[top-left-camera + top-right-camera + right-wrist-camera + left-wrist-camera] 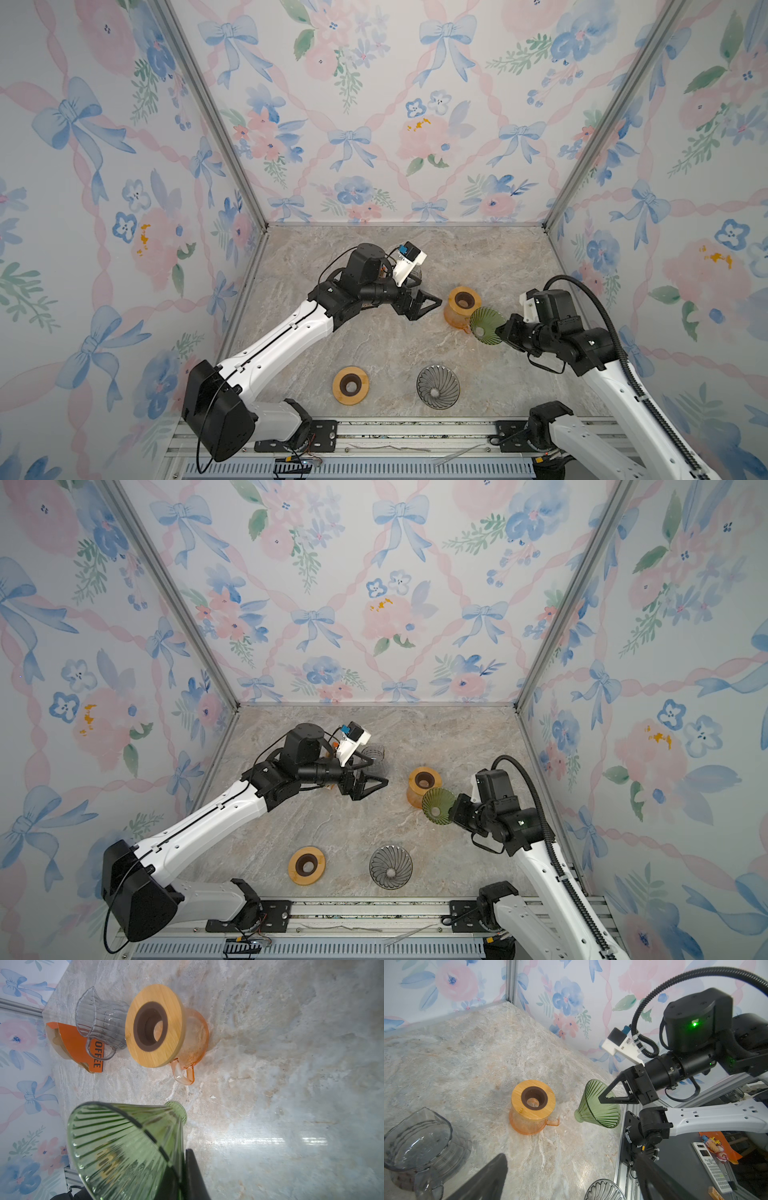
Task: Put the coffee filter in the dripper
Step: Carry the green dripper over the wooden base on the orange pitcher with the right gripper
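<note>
**A:** How far along?

**B:** Barely started. The right gripper (604,1097), clamped on the rim of the green ribbed glass dripper (593,1109), holds it tilted right of centre in both top views.

**A:** And the filter?

**B:** Unplaced, in the orange paper packet (72,1043) to the left of the grey glass pitcher (99,1020). The left gripper (380,771) gapes wide, empty.

right gripper (500,329) clamping green dripper (485,325), beside orange carafe (457,316)

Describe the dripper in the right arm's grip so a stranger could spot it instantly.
On the marble table, find the orange glass carafe with the wooden lid, right of centre. Beside it, the right pincer is shut on the rim of the green dripper, a ribbed cone tilted sideways. The other dripper, near the front edge, is grey and stands free.
</note>
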{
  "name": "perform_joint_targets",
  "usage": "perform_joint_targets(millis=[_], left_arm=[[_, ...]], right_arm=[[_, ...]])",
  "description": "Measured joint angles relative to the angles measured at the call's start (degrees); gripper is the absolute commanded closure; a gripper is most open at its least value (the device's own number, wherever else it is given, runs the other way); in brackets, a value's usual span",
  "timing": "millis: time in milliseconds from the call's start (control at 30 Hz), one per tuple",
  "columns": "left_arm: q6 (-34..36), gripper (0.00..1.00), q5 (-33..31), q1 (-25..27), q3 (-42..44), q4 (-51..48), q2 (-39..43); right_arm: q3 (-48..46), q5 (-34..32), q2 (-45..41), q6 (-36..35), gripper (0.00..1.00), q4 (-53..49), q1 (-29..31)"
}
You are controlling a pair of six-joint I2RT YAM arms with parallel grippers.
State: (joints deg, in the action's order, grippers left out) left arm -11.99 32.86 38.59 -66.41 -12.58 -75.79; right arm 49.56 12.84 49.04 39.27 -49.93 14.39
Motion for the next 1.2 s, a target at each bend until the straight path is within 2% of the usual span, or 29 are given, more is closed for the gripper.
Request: perform_joint_targets(millis=[200, 600, 967, 1200], left_arm=[[0.0, 0.02, -1.9, 0.0, 0.4, 0.0, 0.9], [0.0, 0.02, -6.7, -0.7, 1.0, 0.0, 4.0], [0.0, 0.02, -7.4, -0.7, 1.1, 0.0, 4.0], [0.0, 0.02, -7.4, -1.1, 1.2, 0.0, 4.0]], right_arm=[[7.9, 2.2, 9.3, -3.5, 0.91, 0.0, -2.2], [20.6, 4.2, 24.4, -7.7, 0.91, 0.4, -2.9], [23.0, 5.7, 32.5, -8.9, 0.91, 1.8, -4.2], [23.0, 6.1, 34.1, -8.9, 0.91, 2.4, -4.2]])
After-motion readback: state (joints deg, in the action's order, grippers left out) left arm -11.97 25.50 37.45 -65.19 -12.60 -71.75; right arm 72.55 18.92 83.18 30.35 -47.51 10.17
